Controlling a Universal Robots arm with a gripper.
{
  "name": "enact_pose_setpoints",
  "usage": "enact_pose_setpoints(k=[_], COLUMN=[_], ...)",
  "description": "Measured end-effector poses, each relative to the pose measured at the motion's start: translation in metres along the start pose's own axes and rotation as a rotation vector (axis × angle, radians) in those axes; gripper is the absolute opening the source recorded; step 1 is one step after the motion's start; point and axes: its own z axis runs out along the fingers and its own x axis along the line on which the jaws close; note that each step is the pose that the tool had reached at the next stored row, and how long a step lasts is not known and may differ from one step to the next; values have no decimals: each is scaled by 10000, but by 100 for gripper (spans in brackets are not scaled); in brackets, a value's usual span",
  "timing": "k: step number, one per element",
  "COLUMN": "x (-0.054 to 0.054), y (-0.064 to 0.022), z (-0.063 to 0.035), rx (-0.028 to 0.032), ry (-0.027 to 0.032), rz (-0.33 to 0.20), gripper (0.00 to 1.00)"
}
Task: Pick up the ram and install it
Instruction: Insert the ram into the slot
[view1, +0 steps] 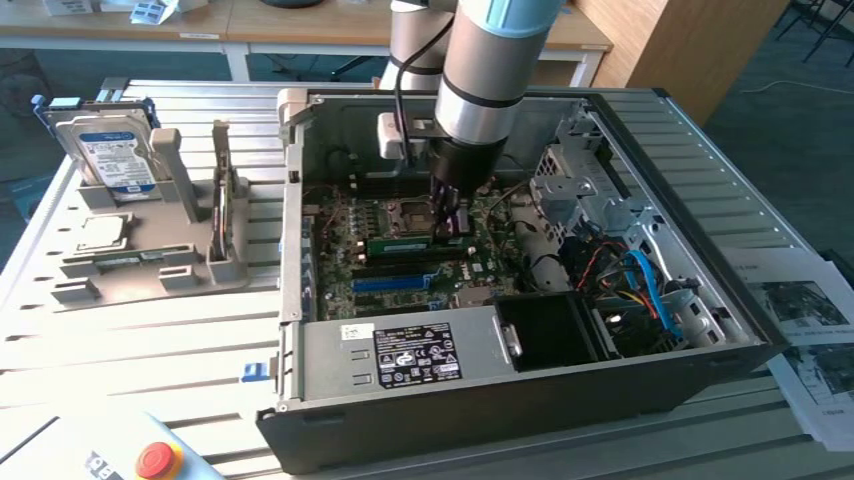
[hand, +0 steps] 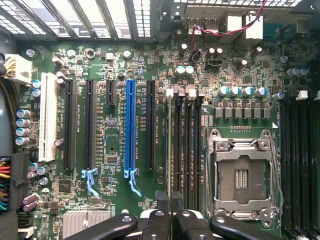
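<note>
- Table (view1: 160, 330) of metal slats carries the case and the holder on my exterior feed.
- On it sits the open computer case (view1: 534, 400). A grey holder (view1: 134, 275) stands apart at its nine o'clock.
- From twelve o'clock the arm (view1: 487, 60) hangs down into the case.
- Flat on the case floor lies the motherboard (hand: 115, 65).
- Upright in the holder stands a hard drive (view1: 114, 150).
- I read the gripper (hand: 170, 210) as pressed together, pinching the ram's upper edge.
- On edge along a memory slot stands the ram (view1: 398, 243), at six o'clock of the open processor socket (view1: 414, 212).
</note>
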Motion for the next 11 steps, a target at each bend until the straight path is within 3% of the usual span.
enact_pose_setpoints(k=[11], x=[0], y=[-1], z=[6], rx=[-2], ry=[2], rz=[-36], gripper=[12])
